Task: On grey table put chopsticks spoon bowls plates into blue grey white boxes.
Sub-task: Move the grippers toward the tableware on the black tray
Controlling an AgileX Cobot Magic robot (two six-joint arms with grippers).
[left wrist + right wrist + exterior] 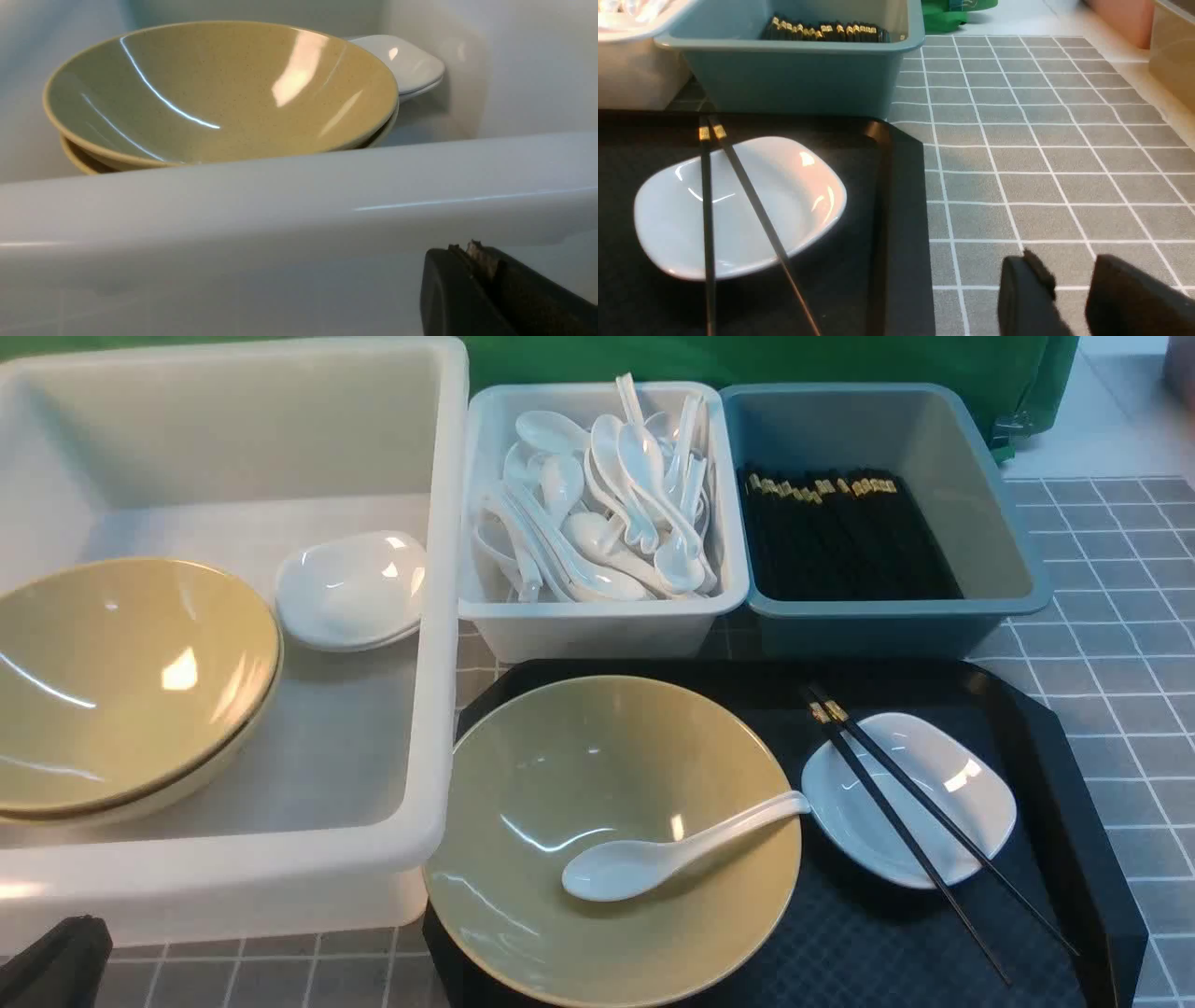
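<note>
A yellow-green bowl with a white spoon in it sits on the black tray. Beside it, a white plate carries two black chopsticks laid across it. My left gripper is shut and empty, low outside the near wall of the big white box, and shows at the bottom left corner of the front view. My right gripper is open and empty over the grey table, to the right of the tray and plate. It does not show in the front view.
The big white box holds stacked yellow-green bowls and white plates. A grey-white box holds several spoons. A blue box holds several chopsticks. Both stand behind the tray.
</note>
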